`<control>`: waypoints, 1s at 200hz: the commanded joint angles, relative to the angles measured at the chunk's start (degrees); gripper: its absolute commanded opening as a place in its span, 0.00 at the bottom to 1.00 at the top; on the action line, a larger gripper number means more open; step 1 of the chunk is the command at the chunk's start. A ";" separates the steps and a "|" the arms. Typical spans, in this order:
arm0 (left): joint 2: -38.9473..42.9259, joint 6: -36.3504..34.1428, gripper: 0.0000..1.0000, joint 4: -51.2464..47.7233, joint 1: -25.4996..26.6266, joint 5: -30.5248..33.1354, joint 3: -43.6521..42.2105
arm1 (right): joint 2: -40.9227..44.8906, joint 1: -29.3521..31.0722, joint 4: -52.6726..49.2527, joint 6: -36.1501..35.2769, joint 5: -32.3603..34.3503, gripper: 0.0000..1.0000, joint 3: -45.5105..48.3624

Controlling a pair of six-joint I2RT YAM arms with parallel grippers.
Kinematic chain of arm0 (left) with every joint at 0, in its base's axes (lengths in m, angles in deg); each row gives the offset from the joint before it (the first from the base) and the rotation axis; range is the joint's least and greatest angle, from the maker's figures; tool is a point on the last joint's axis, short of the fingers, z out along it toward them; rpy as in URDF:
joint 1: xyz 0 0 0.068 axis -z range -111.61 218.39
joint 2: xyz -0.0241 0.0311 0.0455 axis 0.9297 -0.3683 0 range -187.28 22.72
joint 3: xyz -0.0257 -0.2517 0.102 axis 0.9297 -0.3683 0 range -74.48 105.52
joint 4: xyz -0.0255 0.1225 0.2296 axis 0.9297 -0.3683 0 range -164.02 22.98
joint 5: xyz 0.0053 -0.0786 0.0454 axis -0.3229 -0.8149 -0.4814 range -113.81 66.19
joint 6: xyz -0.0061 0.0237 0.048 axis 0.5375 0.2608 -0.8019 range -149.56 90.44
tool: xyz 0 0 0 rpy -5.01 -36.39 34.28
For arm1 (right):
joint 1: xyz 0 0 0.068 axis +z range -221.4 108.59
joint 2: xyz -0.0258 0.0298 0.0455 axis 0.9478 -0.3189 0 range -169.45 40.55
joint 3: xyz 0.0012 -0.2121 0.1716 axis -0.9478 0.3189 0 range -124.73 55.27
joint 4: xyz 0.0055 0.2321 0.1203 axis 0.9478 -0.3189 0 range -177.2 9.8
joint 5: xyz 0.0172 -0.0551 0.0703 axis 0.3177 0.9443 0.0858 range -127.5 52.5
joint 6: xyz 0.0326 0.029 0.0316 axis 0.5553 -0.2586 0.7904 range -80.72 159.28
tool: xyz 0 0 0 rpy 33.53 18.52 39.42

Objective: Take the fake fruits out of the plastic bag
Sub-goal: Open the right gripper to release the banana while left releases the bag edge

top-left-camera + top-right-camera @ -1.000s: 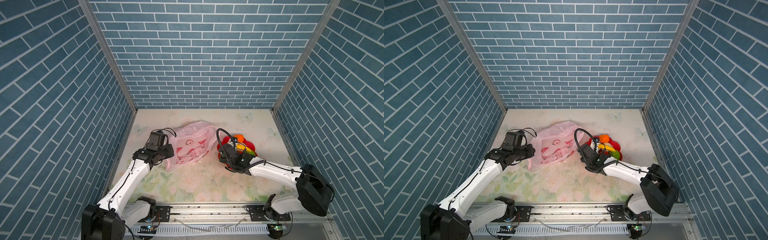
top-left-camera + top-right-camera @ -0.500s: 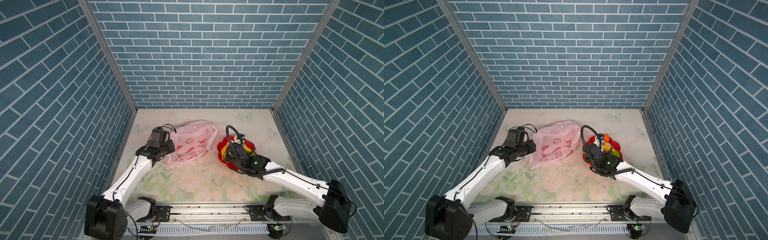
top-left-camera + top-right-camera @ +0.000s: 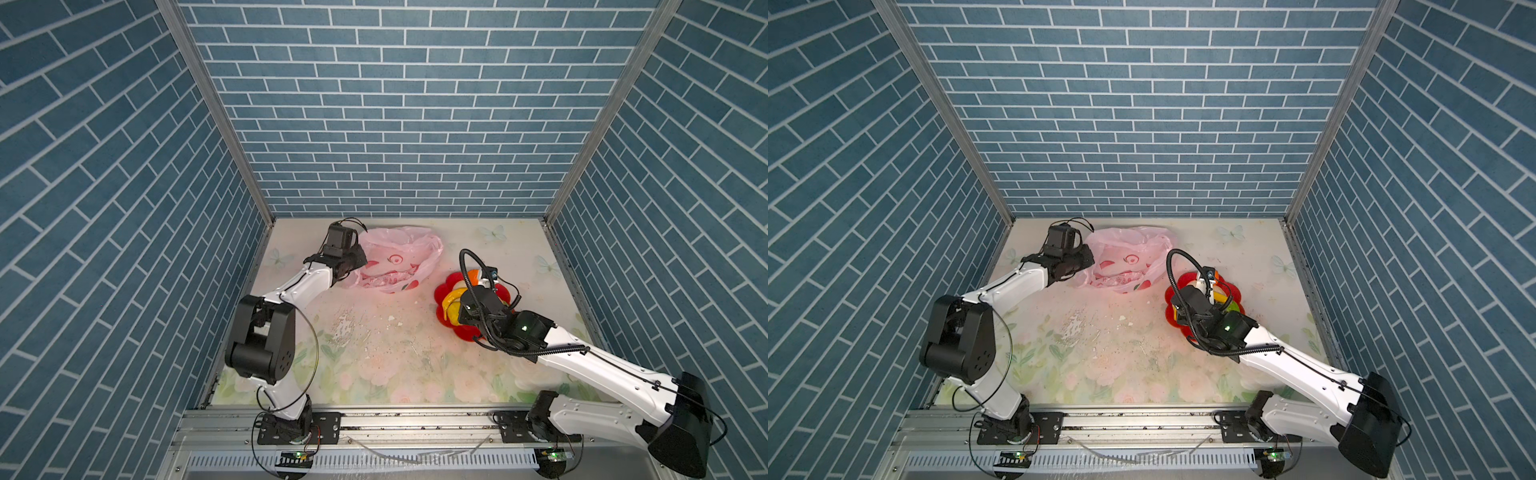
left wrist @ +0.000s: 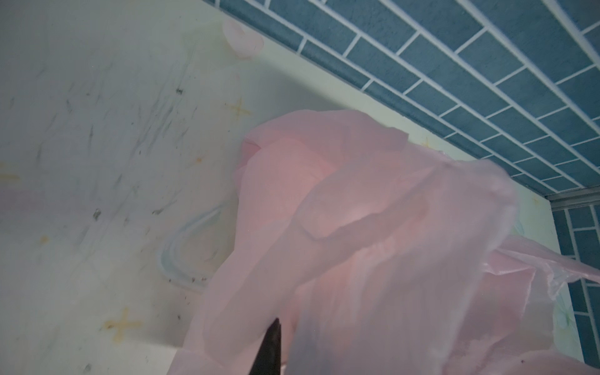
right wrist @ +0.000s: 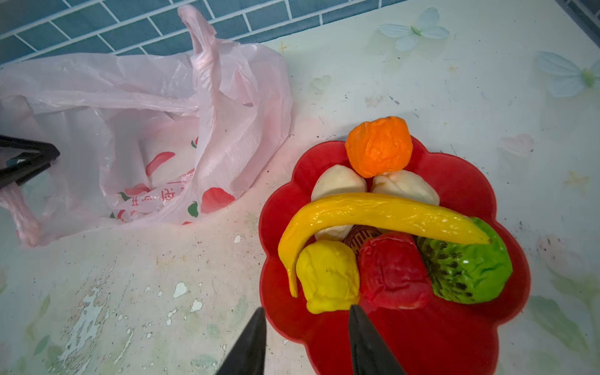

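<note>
Plastic bag [image 3: 395, 266] first, as the biggest thing on the floral table [image 3: 395, 374]. We see it toward the back wall, thin translucent pink and standing open, with nothing bulging inside that we can make out. We judge it nearly weightless, limp and slippery, so it will follow any pull and fold over whatever reaches in. A handle or the rim of the mouth is the place to take it. The left gripper [image 5: 48, 156] is pinched tight on the bag's edge by one handle, and in the left wrist view the film drapes over its finger [image 4: 271, 347].

Next in size, the red flower-shaped dish [image 5: 454, 341] sits near the bag without touching it, and all the fake fruits [image 5: 406, 186] we can count lie on it. The banana [image 5: 373, 207] lies across the pile, over the two cream fruits [image 5: 337, 181] and the green fruit [image 5: 467, 269]. It looks long and glossy, likely to slide if nudged, and is best taken across its middle. The red fruit [image 5: 393, 272], yellow fruit [image 5: 328, 276] and orange fruit [image 5: 378, 146] crowd against their neighbours. Their dented skins suggest light, soft shells, so we would grip them gently across the widest part.

The right gripper [image 5: 306, 308] hangs by the yellow fruit at the dish's rim, jaws parted with nothing between them.

Between bag and dish we see no obstacle, only pale flakes [image 5: 180, 289] where the table's print has peeled.
</note>
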 commanded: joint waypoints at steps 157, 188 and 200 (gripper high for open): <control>9.31 -3.26 0.87 -5.42 -2.63 0.95 4.83 | -0.22 -2.97 3.40 -10.25 0.90 0.69 -5.53; 15.47 -4.67 0.99 -8.64 -2.81 1.01 3.24 | 0.96 -3.12 5.49 -13.62 2.75 0.72 -4.31; 17.67 -4.86 0.99 -9.38 -2.83 0.49 2.39 | 1.38 -3.20 5.38 -15.42 4.07 0.72 -4.47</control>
